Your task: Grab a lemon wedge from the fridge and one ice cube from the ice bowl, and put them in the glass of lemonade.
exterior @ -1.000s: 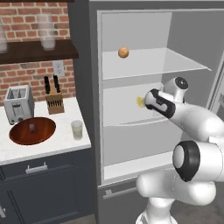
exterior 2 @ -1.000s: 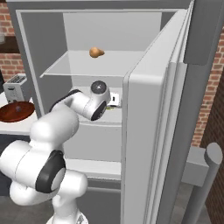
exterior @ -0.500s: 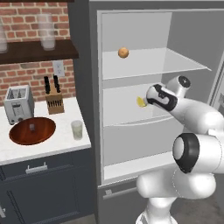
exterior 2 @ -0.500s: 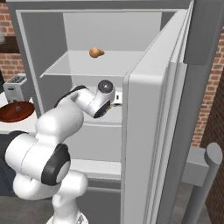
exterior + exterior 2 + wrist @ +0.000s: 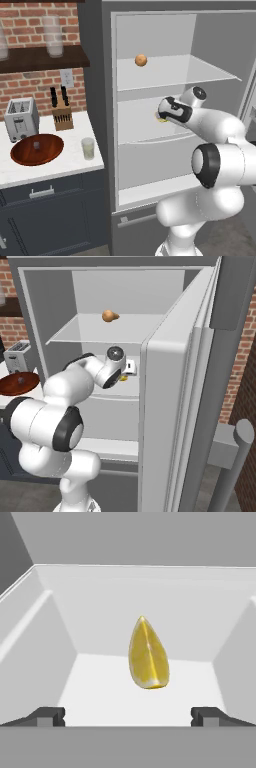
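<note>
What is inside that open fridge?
Inside the fridge, an orange fruit sits on the upper shelf and a lemon wedge on the middle shelf. The arm covers part of that shelf.

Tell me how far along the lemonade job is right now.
Done: the fridge stands open and the arm has reached inside. In hand: the open gripper faces the lemon wedge on the middle shelf, jaws wide and not yet around it. Left: grasp the wedge, carry it to the glass of lemonade on the counter, then fetch an ice cube from the ice bowl.
</note>
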Robot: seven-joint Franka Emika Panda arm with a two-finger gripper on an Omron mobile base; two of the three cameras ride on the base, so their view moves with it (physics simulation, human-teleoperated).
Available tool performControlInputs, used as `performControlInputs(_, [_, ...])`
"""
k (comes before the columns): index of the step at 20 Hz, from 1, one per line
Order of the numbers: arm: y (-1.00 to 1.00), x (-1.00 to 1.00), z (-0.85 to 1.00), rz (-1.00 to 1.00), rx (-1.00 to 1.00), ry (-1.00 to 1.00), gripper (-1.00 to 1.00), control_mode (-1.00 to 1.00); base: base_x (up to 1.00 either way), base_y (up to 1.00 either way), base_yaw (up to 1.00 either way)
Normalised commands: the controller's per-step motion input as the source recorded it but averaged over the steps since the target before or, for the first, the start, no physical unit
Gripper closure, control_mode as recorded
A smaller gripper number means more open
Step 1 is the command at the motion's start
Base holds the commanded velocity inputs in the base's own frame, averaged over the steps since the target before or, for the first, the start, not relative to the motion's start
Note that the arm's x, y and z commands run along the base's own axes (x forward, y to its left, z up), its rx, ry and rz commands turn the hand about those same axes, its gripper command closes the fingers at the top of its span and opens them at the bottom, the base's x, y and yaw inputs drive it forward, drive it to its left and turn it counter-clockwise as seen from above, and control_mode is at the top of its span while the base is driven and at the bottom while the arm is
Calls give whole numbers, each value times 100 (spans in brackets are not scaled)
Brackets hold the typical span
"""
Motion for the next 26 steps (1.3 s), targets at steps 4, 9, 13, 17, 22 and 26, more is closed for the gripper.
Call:
performControlInputs(4, [4,33,-23,0,0,0,-100,-100,0,0,0])
performControlInputs(9, [-12,8,0,0,0,0,-100,-100,0,0,0])
performControlInputs(13, [-24,8,0,0,0,0,-100,-100,0,0,0])
performControlInputs(17, [-5,20,-6,0,0,0,-100,-100,0,0,0])
performControlInputs(22, [0,50,-17,0,0,0,-100,-100,0,0,0])
performControlInputs(26, [0,9,-6,0,0,0,-100,-100,0,0,0])
